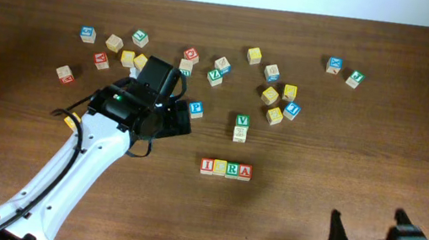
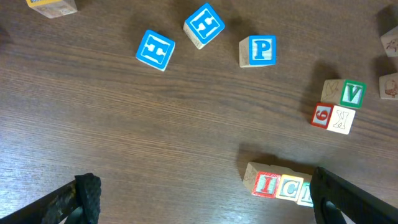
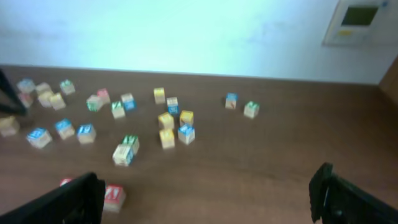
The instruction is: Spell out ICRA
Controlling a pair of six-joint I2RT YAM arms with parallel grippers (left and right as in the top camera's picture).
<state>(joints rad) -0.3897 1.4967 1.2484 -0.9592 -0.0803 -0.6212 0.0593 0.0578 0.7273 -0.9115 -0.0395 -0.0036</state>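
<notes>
Open table [image 1: 346,148] front and right of the ICRA row [image 1: 226,169] — only the V cube [image 1: 242,121] and the red 6 cube crowd it from behind.

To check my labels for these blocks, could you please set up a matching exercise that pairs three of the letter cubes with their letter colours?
Things:
1. I cube
2. V cube
3. P cube

Letter colours:
a. blue
b. red
c. green

Pairs: 1-b; 2-c; 3-a

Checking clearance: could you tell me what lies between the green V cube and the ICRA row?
In the left wrist view: a red 6 cube touching the V cube, then bare table up to the ICRA row.
</notes>
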